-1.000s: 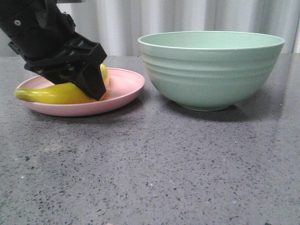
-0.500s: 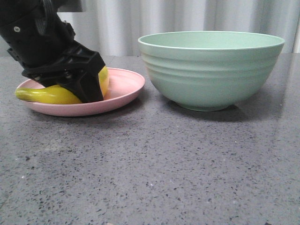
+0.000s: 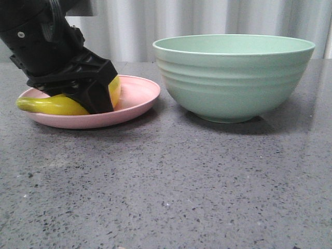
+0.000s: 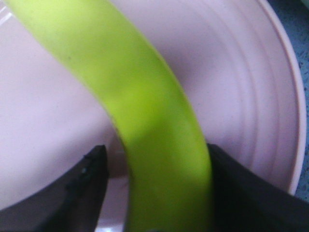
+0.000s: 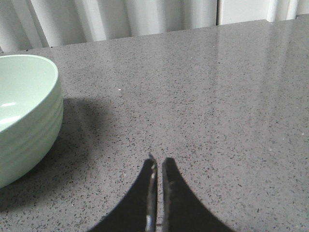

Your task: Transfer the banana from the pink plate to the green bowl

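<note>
Left gripper [image 3: 88,96]: at frame left, open around the banana [image 3: 49,105] on the pink plate [image 3: 136,98].
Right gripper [image 5: 158,166]: fingers nearly touching, holding nothing.
Green bowl [image 3: 233,78]: at frame right.

The middle of the banana [image 3: 54,105] is hidden behind the left pincer [image 3: 96,98], and in the wrist view both its ends are cut off, its near part blurred.

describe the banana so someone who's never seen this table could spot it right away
On the grey speckled table, left of the tall green bowl, sits a shallow pink plate. The banana lies on it, with the left gripper straddling its middle. It is the only glossy yellow, curved thing there.
</note>
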{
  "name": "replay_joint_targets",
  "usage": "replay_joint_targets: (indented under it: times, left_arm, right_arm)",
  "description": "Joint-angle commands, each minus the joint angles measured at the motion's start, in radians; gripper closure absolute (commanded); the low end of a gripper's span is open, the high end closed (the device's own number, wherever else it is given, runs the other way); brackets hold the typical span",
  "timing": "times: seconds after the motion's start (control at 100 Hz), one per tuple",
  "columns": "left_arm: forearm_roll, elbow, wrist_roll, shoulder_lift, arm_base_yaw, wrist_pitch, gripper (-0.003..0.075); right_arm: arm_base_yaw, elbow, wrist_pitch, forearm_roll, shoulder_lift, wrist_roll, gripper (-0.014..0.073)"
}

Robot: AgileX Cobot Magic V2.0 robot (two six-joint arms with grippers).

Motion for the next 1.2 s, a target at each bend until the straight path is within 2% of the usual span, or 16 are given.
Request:
replay_joint_targets:
  times: [0.0,0.16,0.35,0.69,0.99,1.08,1.19]
  left_arm:
    - [-0.003,-0.03,0.0,-0.034,-0.007,-0.032,0.0429]
    - [-0.003,-0.03,0.0,-0.034,-0.007,-0.032,0.0548]
    - [-0.003,-0.04,0.0,-0.034,-0.007,-0.03,0.062]
    - [-0.005,-0.119,0.0,-0.069,-0.009,0.031,0.0627]
    - [-0.015,-0.217,0.001,-0.138,-0.067,0.074,0.0627]
    - [-0.017,-0.238,0.001,-0.145,-0.103,0.083,0.0627]
    - [-0.017,-0.25,0.001,-0.145,-0.162,0.094,0.0627]
  right_arm:
    - [0.001,-0.026,-0.082,0.001,0.017,0.0,0.0655]
    - [0.001,-0.026,-0.082,0.001,0.017,0.0,0.0655]
    - [0.001,-0.026,-0.084,0.001,0.017,0.0,0.0655]
    - [0.056,-0.079,0.078,-0.011,0.034,0.0,0.0655]
    - [0.107,-0.252,0.246,-0.016,0.185,-0.012,0.0649]
    - [0.132,-0.325,0.311,-0.016,0.244,-0.015,0.0587]
    - [0.176,-0.414,0.368,-0.005,0.314,-0.015,0.0407]
